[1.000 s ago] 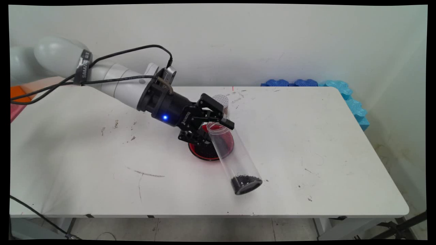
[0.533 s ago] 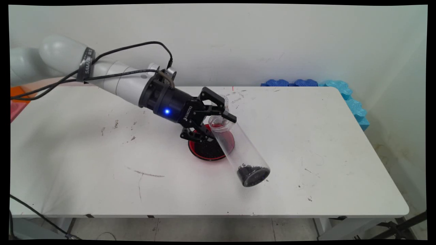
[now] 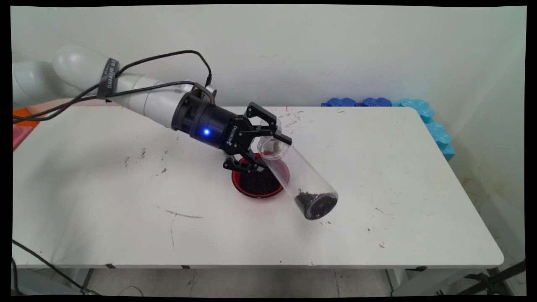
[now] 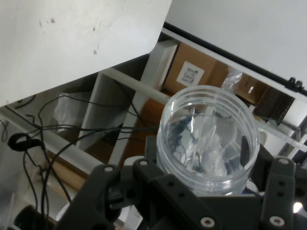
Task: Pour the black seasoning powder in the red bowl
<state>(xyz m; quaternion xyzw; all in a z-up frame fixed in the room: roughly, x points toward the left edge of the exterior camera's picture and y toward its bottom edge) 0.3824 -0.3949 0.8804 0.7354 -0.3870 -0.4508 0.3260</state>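
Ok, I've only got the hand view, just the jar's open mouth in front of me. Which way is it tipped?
Observer: In the main view the clear jar slants with its mouth up at the gripper and its closed end lower, toward the table's near right.
Operator: Where's the fill sitting?
Observer: The black granules are piled at the closed end, far from the mouth.
Operator: Anything underneath me?
Observer: A red dish stands on the table below the gripper, and it holds black granules of its own.
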